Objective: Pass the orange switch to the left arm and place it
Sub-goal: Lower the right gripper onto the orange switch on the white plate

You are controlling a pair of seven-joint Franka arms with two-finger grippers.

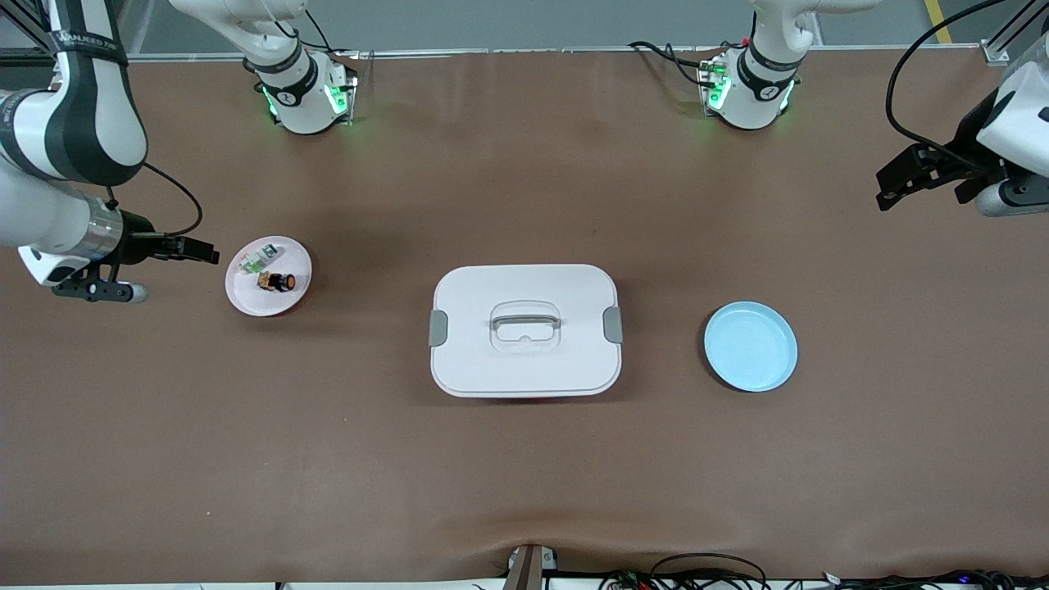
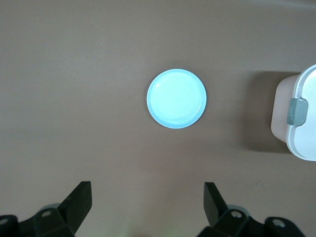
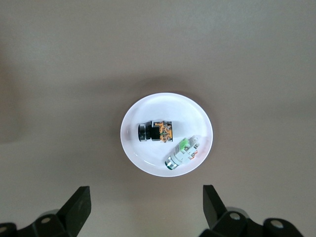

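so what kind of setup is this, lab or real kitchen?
Looks like a robotics lab bench: two fixed arm bases bolted to a brown-covered table, loose cables at its edge, staged props such as the box.

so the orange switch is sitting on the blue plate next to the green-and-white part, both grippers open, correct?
Not quite: the orange switch and green-and-white part lie on the pink plate, as the right wrist view shows. The blue plate is bare. Left gripper and right gripper are open.

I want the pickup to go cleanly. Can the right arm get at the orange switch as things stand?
Probably yes. The right gripper hangs open beside the pink plate, with nothing over the orange switch. The green-and-white component lying close beside it leaves little room for the fingers.
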